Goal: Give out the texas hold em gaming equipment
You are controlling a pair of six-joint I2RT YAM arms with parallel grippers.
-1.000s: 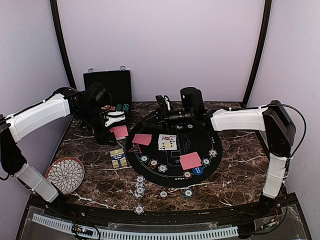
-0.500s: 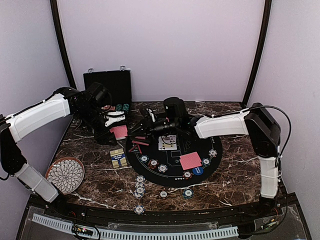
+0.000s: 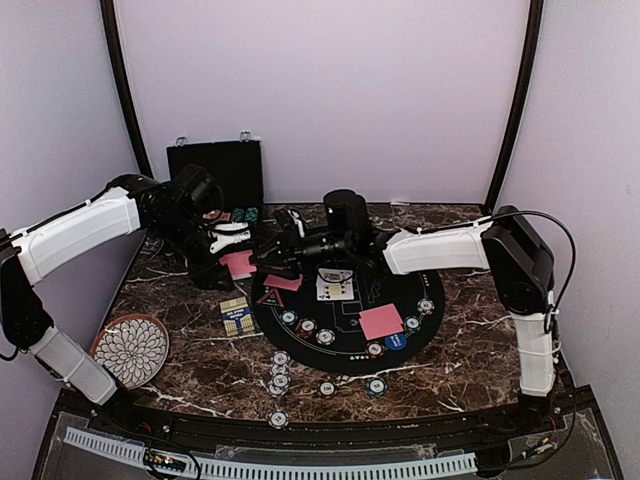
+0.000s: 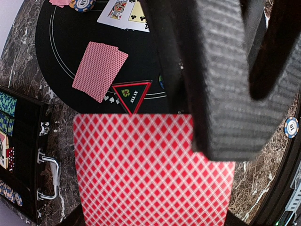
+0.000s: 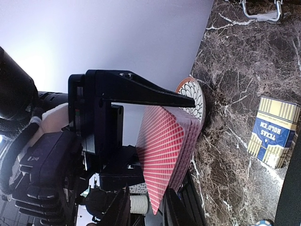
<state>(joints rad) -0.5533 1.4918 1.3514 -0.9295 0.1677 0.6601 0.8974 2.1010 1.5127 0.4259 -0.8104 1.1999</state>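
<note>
Left tool [image 4: 225,84] clamps red-backed cards [image 4: 150,169]; right tool [image 3: 283,240] just beside.

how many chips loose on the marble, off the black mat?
About 7, possibly more hidden: chips below the mat, and one by the near edge.

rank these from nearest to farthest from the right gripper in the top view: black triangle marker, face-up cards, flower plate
Measured from the right gripper:
1. Black triangle marker, just in front of it on the mat's left edge.
2. Face-up cards, mid-mat, to its right.
3. Flower plate, far off at the table's near left.
</note>
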